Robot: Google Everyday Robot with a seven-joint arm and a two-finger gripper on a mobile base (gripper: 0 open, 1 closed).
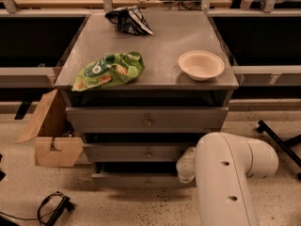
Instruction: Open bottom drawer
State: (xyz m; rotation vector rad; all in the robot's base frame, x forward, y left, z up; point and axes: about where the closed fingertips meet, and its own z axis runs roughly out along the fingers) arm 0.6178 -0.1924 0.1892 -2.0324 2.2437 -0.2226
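Because the arm [230, 173] comes in low from the right, its gripper [186, 165] sits at the right end of the bottom drawer [136, 180], mostly hidden; whether it is apart or clamped cannot be told. That drawer, lowest of three, juts out slightly.

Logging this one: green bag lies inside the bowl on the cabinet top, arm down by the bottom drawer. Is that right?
Not quite. The camera view shows the green bag lying on the cabinet top apart from the bowl, which is empty. The arm is down by the bottom drawer; the gripper is hidden behind it.
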